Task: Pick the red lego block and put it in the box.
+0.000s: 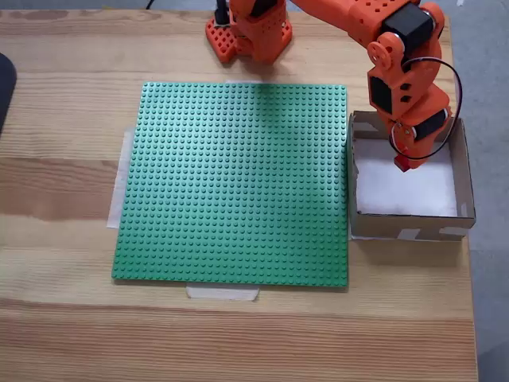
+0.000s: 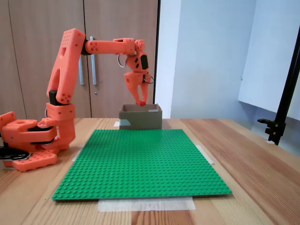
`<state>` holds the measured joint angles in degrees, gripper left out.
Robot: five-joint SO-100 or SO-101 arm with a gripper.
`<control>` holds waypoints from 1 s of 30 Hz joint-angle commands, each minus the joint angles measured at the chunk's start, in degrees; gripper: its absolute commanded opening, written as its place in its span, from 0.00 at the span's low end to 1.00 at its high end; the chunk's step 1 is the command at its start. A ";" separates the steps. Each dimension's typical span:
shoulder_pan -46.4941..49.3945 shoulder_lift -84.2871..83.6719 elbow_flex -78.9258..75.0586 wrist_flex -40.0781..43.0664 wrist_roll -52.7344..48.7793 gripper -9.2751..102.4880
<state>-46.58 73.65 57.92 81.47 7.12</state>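
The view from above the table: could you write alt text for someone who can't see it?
An orange robot arm holds its tool, gripping a small red lego block, over a shallow brown cardboard box with a white bottom. Left of the box, a large green studded baseplate is taped to a wooden table.

Pale wooden table [image 2: 262, 164], brown cupboard doors [image 2: 42, 51], white wall [image 2: 206, 56], black stand [image 2: 283, 108]
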 commanded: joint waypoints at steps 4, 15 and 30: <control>-0.70 0.44 -0.53 -1.41 -1.32 0.08; -0.70 0.79 -0.18 -1.67 -1.93 0.08; -0.79 1.14 -0.18 -0.44 -1.93 0.12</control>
<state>-47.11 73.65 58.18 80.77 5.10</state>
